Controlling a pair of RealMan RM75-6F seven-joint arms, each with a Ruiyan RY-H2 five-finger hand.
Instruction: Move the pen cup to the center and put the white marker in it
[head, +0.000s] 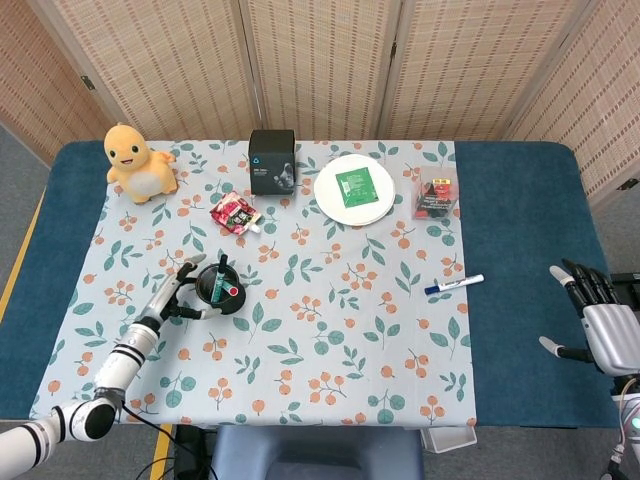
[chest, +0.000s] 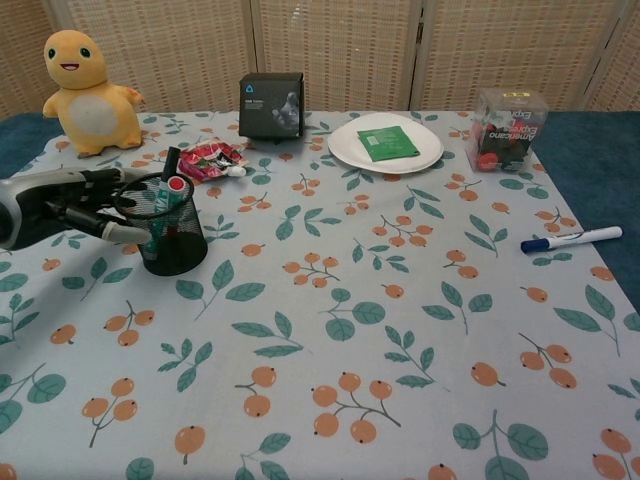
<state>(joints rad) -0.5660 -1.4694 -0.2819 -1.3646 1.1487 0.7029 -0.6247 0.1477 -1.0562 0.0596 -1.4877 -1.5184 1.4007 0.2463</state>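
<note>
We judge the task barely begun: the pen cup (chest: 170, 224) stands well left of the white paper plate (head: 352, 191) and nearer us, not at the table's middle, and the white marker (chest: 571, 239) lies flat on the cloth, right of the plate and nearer us, untouched. Starting at the left, our left hand (chest: 75, 200) has its fingers spread around the cup's left side, one over the rim and one low by the wall; they look to be touching the mesh, but we cannot tell whether the grip has closed. The cup is a black wire-mesh cylinder, see-through, with a green pen and a red-capped one standing in it. Under it the tablecloth (chest: 400, 330) is smooth and printed with leaves and orange berries. The plate is a flat disc carrying a green square packet. The marker is a slim white barrel with a blue cap. Far right of the plate, off the cloth's edge, our right hand (head: 604, 322) hangs with fingers apart, holding nothing. Left to do: grasp, carry the cup inward, then fetch the marker.
</note>
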